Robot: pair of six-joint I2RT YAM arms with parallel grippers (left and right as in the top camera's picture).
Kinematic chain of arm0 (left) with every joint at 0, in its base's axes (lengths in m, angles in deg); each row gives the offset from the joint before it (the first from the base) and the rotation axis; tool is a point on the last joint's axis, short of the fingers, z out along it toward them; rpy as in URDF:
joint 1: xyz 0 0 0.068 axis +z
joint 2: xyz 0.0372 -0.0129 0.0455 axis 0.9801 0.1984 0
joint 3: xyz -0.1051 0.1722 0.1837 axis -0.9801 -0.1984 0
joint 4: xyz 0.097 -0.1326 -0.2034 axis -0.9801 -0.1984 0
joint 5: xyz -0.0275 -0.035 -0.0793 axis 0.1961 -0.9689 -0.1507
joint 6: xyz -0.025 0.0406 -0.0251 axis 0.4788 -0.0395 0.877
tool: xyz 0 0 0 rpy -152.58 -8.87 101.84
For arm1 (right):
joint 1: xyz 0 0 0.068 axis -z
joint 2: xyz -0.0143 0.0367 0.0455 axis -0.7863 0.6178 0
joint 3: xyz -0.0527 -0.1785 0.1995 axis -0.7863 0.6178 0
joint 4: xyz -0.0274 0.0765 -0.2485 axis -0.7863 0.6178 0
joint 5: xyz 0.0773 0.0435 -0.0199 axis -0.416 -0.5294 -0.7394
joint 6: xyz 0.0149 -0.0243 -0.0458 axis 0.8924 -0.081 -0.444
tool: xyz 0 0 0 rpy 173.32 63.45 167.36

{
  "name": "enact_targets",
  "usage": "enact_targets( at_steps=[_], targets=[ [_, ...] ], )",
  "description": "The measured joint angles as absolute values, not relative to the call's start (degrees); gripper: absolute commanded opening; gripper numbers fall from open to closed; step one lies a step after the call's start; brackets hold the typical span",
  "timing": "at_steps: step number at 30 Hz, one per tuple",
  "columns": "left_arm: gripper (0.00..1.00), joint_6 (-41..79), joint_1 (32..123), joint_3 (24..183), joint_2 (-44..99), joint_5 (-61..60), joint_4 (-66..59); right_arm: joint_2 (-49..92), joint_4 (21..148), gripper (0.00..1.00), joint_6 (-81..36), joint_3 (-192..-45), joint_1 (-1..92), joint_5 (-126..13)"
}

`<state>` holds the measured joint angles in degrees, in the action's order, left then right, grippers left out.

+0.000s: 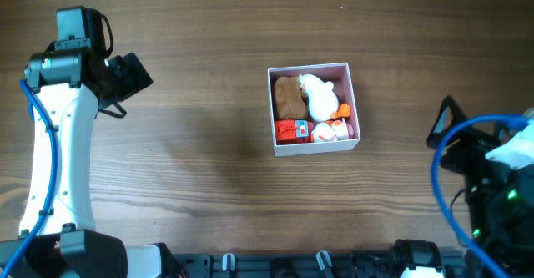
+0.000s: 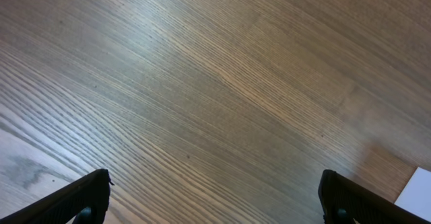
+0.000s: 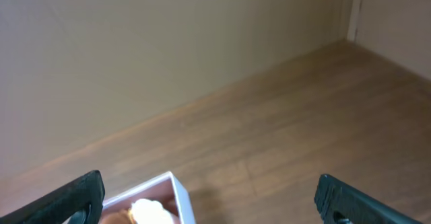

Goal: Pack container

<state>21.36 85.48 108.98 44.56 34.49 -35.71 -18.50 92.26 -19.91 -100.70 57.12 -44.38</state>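
Probably robotics lab: wood-grain table (image 1: 200,194), bare beige wall (image 3: 135,42), blue-cabled robot arm (image 1: 60,144).

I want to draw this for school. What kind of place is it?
Probably a robot lab workbench, not a home. A left arm and a right arm stand at a wooden table, blue cables loop off them, and a plain wall rises behind. The container holds small toys.
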Motion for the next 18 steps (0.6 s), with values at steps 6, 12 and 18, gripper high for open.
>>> enact_targets(
  at_steps=[6, 12, 18],
  targets=[
    [1.0, 21.38, 85.48, 108.98, 44.56, 34.42, -35.73, -30.26, 87.08, 1.0, -23.96, -83.13, 57.12, -45.04],
    [1.0, 21.38, 85.48, 108.98, 44.56, 34.42, -35.73, -39.24, 85.48, 1.0, -24.63, -69.64, 57.12, -46.17],
    [1.0, 21.38, 85.48, 108.98, 44.56, 34.42, -35.73, -44.59, 83.64, 1.0, -24.83, -61.95, 57.12, -47.68]
  ],
)
